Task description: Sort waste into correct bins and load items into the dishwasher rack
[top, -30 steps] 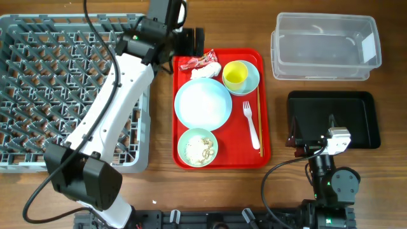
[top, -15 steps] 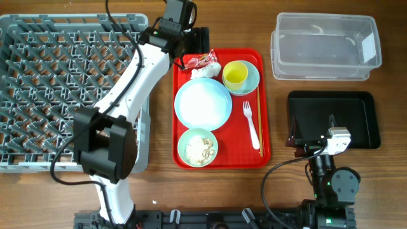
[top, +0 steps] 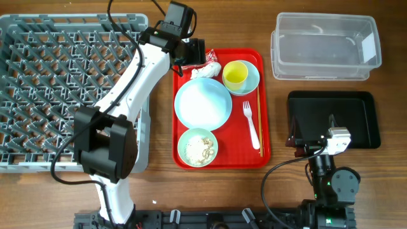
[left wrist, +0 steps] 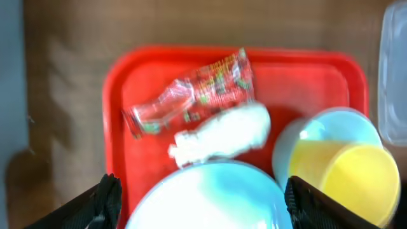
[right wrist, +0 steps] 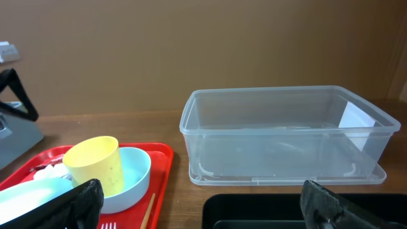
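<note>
Wrapper (left wrist: 202, 90) blurred; plate (left wrist: 210, 198) cut off between left fingers (left wrist: 108, 203).

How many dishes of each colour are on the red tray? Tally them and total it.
Yellow: 1 - small plastic cup.
Pale blue: 3 - round plate, far bowl under that cup, near bowl of white scraps.
Total: 4.

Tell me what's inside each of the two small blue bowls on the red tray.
The near bowl holds loose white rice-like scraps. The far bowl holds the yellow cup, standing upright and empty. Whatever lies on the bowl's floor beneath the cup is covered.
</note>
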### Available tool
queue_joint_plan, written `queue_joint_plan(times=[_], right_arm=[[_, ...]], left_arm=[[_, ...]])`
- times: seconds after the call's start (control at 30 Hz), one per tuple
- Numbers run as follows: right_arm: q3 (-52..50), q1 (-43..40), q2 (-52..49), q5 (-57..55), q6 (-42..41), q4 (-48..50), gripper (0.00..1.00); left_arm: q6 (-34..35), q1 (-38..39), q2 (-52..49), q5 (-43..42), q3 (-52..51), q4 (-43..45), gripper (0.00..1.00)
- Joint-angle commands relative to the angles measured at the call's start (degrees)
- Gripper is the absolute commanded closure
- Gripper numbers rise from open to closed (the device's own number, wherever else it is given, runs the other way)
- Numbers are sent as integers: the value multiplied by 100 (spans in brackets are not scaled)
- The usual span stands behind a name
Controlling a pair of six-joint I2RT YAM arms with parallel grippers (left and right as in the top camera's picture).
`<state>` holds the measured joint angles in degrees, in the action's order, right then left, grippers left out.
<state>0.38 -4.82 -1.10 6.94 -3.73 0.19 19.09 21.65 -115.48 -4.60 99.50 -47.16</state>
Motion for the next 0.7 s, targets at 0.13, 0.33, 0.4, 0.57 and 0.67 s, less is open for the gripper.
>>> queue_joint_plan(times=[0.13, 0.33, 0.4, 0.57, 0.67], right_arm=[[-9, -35, 31, -118, 72, 13, 0], [-9, -35, 31, -118, 72, 15, 0], [-9, -35, 31, -118, 74, 13, 0], [-9, -35, 31, -118, 70, 15, 0], [-9, -35, 31, -118, 74, 13, 0]], left_arm=[[111, 0, 570, -782, 70, -1134, 20], [109, 24, 728, -1257, 70, -1572, 14], [107, 37, 870, -1248, 70, -1602, 6], [343, -208, 1670, -372, 70, -1814, 0], [826, -885, 2302, 247, 70, -2100, 0]])
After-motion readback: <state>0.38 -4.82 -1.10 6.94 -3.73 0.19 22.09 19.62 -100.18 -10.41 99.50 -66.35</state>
